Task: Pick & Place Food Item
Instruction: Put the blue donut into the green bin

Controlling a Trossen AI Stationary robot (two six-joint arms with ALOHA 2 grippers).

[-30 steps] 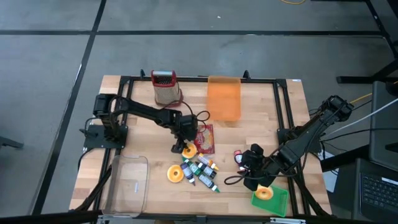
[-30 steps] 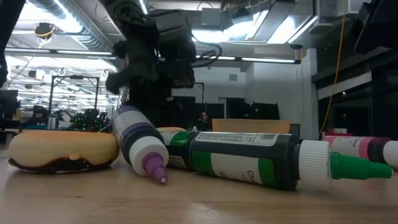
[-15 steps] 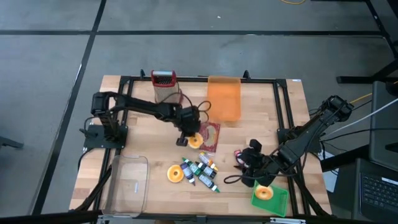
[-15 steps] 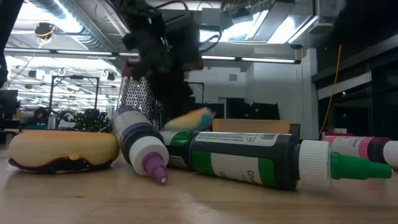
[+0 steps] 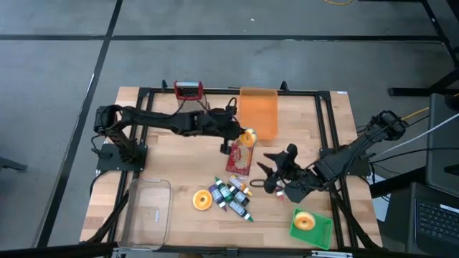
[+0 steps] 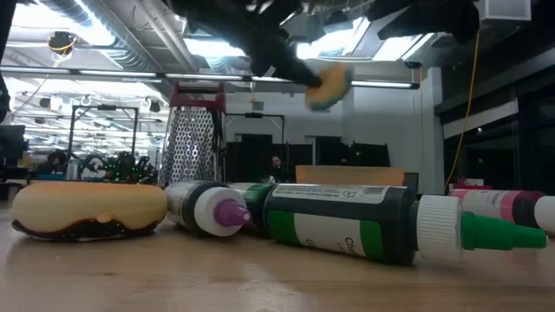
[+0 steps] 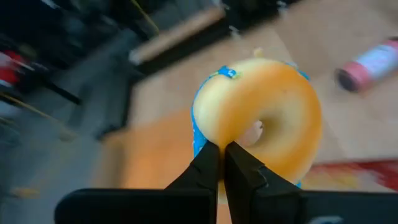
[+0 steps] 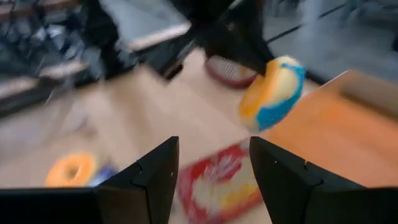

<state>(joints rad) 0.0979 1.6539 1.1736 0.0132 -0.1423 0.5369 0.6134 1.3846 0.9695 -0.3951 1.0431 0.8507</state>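
Wooden table (image 5: 301, 115) w/ black frame, grey floor around; low view shows lit workshop behind. Left gripper (image 5: 240, 136) clamped on yellow/blue donut (image 5: 248, 137), held up off table, just beside orange bin (image 5: 258, 111). Right gripper (image 5: 276, 166) jaws apart, near red packet (image 5: 239, 159). Green tray (image 5: 312, 228) holds a donut (image 5: 305, 221). Clear container (image 5: 147, 211) near left arm's base.
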